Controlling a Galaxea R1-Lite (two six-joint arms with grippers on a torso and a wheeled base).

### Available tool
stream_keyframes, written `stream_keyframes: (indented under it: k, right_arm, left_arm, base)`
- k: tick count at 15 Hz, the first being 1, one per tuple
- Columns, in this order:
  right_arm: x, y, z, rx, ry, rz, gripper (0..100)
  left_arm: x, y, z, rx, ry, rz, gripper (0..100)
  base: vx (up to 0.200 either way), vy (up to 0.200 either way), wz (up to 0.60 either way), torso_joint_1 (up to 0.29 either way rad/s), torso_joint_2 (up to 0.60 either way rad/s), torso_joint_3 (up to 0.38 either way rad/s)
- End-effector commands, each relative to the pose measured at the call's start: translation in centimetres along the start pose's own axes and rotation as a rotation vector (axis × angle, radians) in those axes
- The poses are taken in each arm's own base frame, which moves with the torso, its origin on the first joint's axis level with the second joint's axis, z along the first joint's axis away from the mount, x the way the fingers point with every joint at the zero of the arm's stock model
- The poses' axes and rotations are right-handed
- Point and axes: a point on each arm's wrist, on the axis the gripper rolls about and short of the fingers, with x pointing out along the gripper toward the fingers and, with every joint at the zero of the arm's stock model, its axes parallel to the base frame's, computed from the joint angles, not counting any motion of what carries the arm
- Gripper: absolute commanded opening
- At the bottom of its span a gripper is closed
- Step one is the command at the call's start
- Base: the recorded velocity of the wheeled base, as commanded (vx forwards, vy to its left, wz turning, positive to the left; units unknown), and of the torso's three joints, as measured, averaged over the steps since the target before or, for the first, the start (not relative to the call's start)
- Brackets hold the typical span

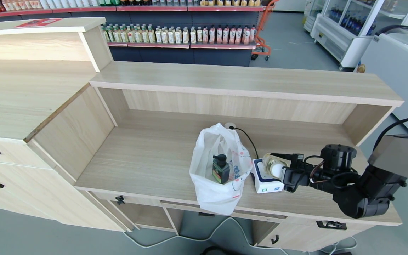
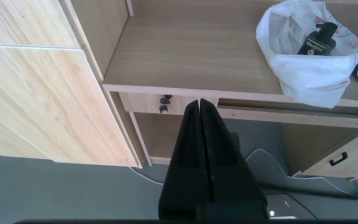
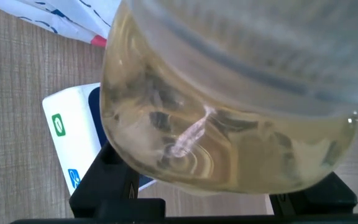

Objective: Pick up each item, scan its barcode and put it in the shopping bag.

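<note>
Clamping a clear jar (image 1: 269, 162) of yellowish liquid, the right gripper (image 1: 278, 165) hangs just over the scanner (image 1: 267, 184), shopping bag (image 1: 211, 193) close on its left; the left gripper (image 2: 199, 109) has fingers pressed together, empty.

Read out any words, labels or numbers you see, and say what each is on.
None can be read.
Shopping bag: blue and red print, blurred.
Dark bottle: green label, too small.
Scanner: green and blue marks, illegible.
Red sign on the raised counter: too small.
Jar, held: none visible.
</note>
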Motion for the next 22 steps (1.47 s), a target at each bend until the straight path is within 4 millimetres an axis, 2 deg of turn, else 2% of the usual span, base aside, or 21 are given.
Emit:
stream_keyframes:
  k: [1,10,16,21,22]
  right_arm:
    - [0.3,0.5,-0.2,0.005,0.0,0.01,0]
    - [0.2,0.4,-0.2,0.038,0.0,0.003,0]
    - [-1.1,-1.9,-0.4,0.289,-0.08,-0.134,0]
    - [-3.9,-4.8,-0.9,0.425,-0.121,-0.221,0]
    - [-4.8,-6.1,-0.4,0.482,-0.13,-0.252,0]
  left_arm:
    - [0.0,0.0,0.0,0.0,0.0,-0.001,0]
    - [0.0,0.0,0.0,0.001,-0.002,-0.001,0]
    - [0.0,0.0,0.0,0.001,-0.002,-0.001,0]
    - [0.0,0.0,0.0,0.001,-0.002,-0.001,0]
    - [0.0,0.0,0.0,0.001,-0.002,-0.001,0]
  base:
    - [0.0,0.0,0.0,0.0,0.0,0.0]
    - [0.0,0.0,0.0,0.0,0.0,0.0]
    - [0.0,0.0,0.0,0.0,0.0,0.0]
    - [0.0,0.0,0.0,0.0,0.0,0.0]
    - [0.0,0.0,0.0,0.0,0.0,0.0]
